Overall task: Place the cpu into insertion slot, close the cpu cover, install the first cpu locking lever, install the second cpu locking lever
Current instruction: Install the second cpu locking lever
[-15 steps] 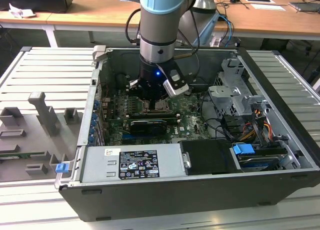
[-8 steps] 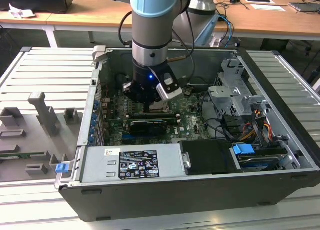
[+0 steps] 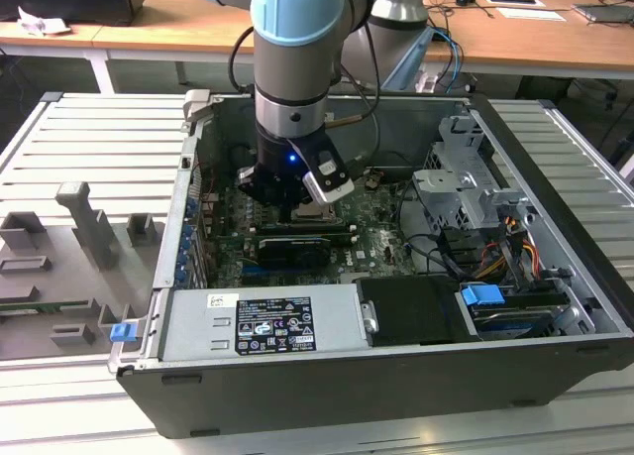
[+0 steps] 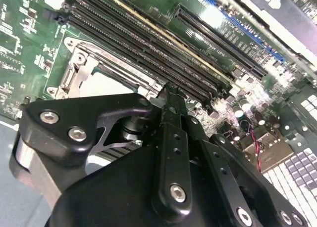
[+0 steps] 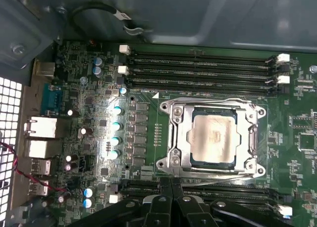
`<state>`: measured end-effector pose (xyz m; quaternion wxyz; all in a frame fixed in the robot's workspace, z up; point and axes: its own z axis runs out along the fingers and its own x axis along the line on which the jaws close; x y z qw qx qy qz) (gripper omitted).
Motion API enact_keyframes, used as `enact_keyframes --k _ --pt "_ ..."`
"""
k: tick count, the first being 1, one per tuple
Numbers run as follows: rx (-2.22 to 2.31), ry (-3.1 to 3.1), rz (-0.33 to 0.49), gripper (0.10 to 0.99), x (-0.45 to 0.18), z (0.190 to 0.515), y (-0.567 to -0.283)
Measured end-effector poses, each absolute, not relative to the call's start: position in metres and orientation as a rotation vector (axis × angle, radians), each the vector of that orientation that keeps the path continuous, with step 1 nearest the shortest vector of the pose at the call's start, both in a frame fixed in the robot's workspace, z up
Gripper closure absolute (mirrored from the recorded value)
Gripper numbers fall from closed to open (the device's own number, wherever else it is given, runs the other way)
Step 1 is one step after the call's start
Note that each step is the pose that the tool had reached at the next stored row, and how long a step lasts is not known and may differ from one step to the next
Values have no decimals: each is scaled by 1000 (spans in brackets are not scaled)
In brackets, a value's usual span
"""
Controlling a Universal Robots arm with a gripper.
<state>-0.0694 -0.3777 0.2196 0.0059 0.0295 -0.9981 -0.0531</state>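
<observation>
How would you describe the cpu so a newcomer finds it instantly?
Look inside the open computer case at the green motherboard. Between the black memory slots sits a silver frame, the cpu cover. The cpu is the pale metal square in its opening.

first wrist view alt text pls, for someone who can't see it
The cpu sits in the insertion slot with the silver cpu cover closed around it, on a green circuit board. Long black memory slots run beside it, and the black gripper hangs near the socket's edge.
</observation>
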Motion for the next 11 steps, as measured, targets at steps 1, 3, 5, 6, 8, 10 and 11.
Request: enact_keyframes --k 1,3,5,6,8,10,11 --pt "93 -3124 -167 980 -69 218 -378" --pt "93 -3124 -169 980 -70 214 -378" --pt "94 -3123 -193 980 -70 212 -380" --pt "94 -3122 -202 980 -70 211 -381" --pt "95 -3120 -244 980 -71 209 -383" --pt "97 -3118 -282 980 -72 207 -385" --pt "98 -3117 -289 980 -72 207 -385"
